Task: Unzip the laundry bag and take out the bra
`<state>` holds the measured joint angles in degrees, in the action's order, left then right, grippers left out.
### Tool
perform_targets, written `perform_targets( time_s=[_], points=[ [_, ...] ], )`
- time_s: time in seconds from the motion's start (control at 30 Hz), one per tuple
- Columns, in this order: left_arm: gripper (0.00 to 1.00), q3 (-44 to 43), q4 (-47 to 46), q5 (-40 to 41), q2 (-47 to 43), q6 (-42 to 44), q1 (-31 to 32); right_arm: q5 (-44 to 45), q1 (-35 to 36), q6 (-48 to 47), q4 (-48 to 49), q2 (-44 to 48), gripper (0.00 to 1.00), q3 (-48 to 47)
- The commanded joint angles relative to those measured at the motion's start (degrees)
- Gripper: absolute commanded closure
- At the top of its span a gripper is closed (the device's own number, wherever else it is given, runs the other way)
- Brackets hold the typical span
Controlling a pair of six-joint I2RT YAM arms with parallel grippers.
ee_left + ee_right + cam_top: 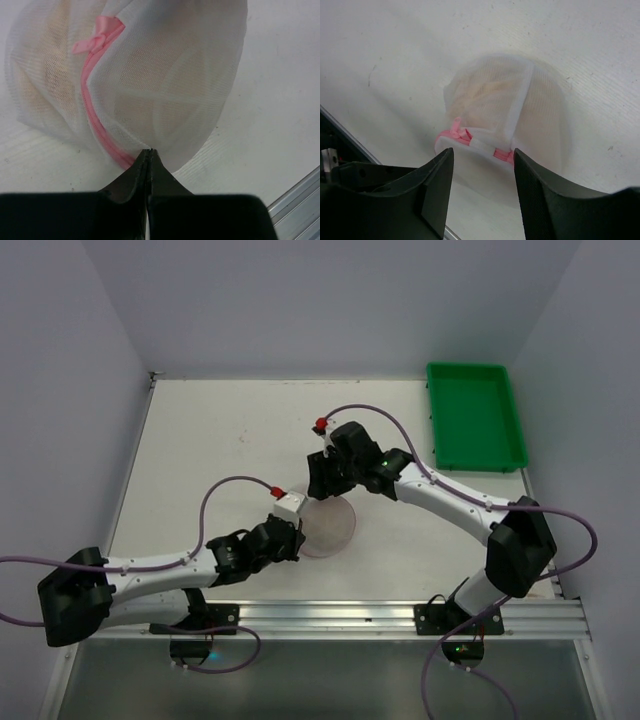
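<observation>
My left hand clamped on the bag, my right hand, jaws apart, must pinch the pink pull squarely.

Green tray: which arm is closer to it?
The right. The right gripper stands open at the laundry bag's far edge, left of the green tray; the left gripper is farther off, shut on the bag's left edge.
</observation>
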<state>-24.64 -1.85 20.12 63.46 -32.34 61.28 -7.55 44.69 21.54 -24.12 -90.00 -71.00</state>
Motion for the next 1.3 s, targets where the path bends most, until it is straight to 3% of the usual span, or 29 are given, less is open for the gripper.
perform_targets(
  time_s=[0.0, 0.07, 0.1, 0.17, 0.2, 0.3, 0.43, 0.57, 0.73, 0.83, 1.0, 1.27],
  points=[
    [0.99, 0.12, -0.18, 3.34, -3.69, -2.02, 0.51, 4.04, 0.14, -2.03, 0.47, -0.10, 0.47, -0.90],
    [0.93, 0.56, 0.26, 3.79, -5.79, -2.46, 0.51, 4.47, 0.14, -1.59, 0.74, 1.65, 0.45, 0.42],
    [0.77, 0.65, 1.48, 3.87, -6.59, -3.34, 0.42, 5.35, 0.14, -1.50, 1.00, 2.45, 0.44, 1.64],
    [0.58, 0.12, 3.93, 4.22, -9.30, -4.57, 0.51, 5.97, 0.05, -1.24, 1.09, 4.21, 0.40, 2.97],
    [0.29, -0.05, 5.52, 4.49, -10.45, -6.32, 0.51, 6.06, -0.30, -1.32, 1.70, 6.13, 0.39, 4.54],
    [0.05, -0.58, 7.73, 6.59, -15.02, -9.40, 0.42, 3.52, -1.70, -1.59, 3.54, 9.30, 0.34, 7.98],
    [0.03, -2.86, 9.84, 10.63, -18.11, -10.12, 0.16, 2.54, -3.02, -1.50, 4.96, 11.68, 0.32, 11.41],
    [0.03, -6.02, 8.88, 8.90, -17.06, -1.36, -5.10, -0.26, -3.99, -0.45, 6.89, 14.23, 0.30, 15.88],
    [0.05, -7.00, 3.62, -11.39, -14.25, 2.98, -21.34, -7.29, -6.27, 1.66, 13.21, 16.43, 0.30, 21.77],
    [0.07, -7.08, -2.36, -19.39, -12.05, 2.98, -26.19, -11.33, -7.94, 2.45, 18.31, 17.31, 0.30, 25.73],
    [0.09, -9.37, -6.93, -32.74, -3.44, 3.07, -30.16, -16.70, -10.15, 2.02, 21.74, 15.03, 0.28, 26.44],
    [0.25, -10.78, -10.90, -41.29, 4.12, -0.44, -31.39, -20.05, -10.32, -0.36, 22.89, 11.95, 0.30, 24.51]
  ],
)
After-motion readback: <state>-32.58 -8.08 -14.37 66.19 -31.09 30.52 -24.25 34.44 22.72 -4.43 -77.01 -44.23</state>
